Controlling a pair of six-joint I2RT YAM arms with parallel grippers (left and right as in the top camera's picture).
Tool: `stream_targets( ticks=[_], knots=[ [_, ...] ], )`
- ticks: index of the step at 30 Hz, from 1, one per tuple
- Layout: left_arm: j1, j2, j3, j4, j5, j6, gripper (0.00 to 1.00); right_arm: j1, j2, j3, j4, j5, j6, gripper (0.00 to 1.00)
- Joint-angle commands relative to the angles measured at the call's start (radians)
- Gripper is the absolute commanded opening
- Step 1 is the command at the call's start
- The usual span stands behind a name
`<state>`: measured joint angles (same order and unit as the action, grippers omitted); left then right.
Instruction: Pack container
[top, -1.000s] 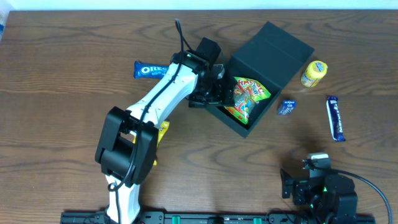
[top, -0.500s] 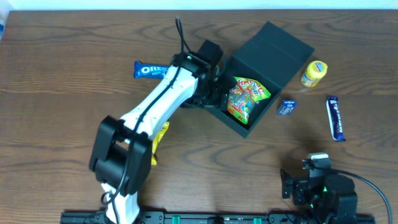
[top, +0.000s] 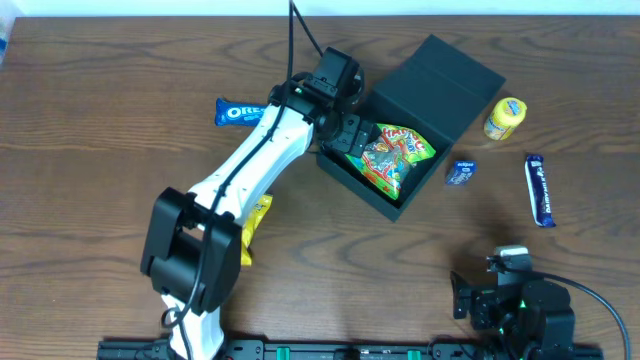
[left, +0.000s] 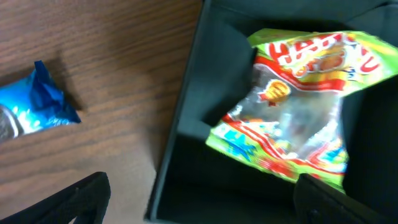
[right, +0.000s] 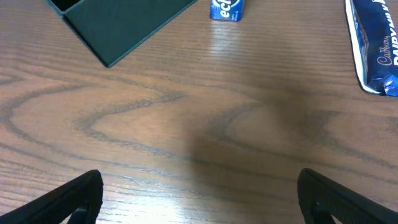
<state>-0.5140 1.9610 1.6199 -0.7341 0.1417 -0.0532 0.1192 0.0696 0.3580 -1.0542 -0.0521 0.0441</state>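
- The container (top: 440, 85) sits in the upper middle of the overhead view, turned cornerwise, its flap lid thrown back toward the upper right.
- A green, red and yellow snack bag (top: 390, 155) lies crumpled inside it – in the left wrist view the bag (left: 298, 106) fills the right half of the frame, with the box's dark wall (left: 180, 124) running down the centre.
- The left gripper (top: 350, 138) hangs over the box's left edge, jaws spread wide and holding nothing.
- The right gripper (right: 200, 193) is at the lower right of the overhead view, jaws wide over bare table (right: 186, 124), empty.
- A blue Oreo packet (top: 240, 112) lies left of the box, beside the left arm.
- Right of the box: a yellow bottle (top: 505, 118), a small blue pack (top: 461, 172) and a dark blue chocolate bar (top: 539, 188) – all apart from one another.
- A yellow packet (top: 258, 215) shows partly from under the left arm.
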Motion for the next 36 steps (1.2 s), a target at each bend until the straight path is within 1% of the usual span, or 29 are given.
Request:
stream_targets(
  ticks=[1,7,15,26,30,33,36],
  knots=[
    [0.008,0.047,0.000,0.013,-0.010,0.050,0.95,-0.010,-0.006,-0.007,-0.004,0.003,0.003,0.99],
    [0.010,0.064,-0.001,0.014,-0.006,0.050,0.95,-0.010,-0.006,-0.007,-0.004,0.003,0.003,0.99],
    [0.002,0.070,-0.002,0.009,0.074,0.042,0.95,-0.010,-0.006,-0.007,-0.005,0.003,0.003,0.99],
    [-0.004,0.070,-0.047,0.012,0.096,0.025,0.95,-0.010,-0.006,-0.007,-0.004,0.003,0.003,0.99],
    [-0.008,0.070,-0.047,0.003,0.100,0.004,0.95,-0.010,-0.006,-0.007,-0.005,0.003,0.003,0.99],
    [-0.018,0.070,-0.047,-0.001,0.142,-0.003,0.95,-0.010,-0.006,-0.007,-0.004,0.003,0.003,0.99],
    [-0.031,0.070,-0.047,-0.007,0.173,-0.050,0.95,-0.010,-0.006,-0.007,-0.004,0.003,0.003,0.99]
  ],
)
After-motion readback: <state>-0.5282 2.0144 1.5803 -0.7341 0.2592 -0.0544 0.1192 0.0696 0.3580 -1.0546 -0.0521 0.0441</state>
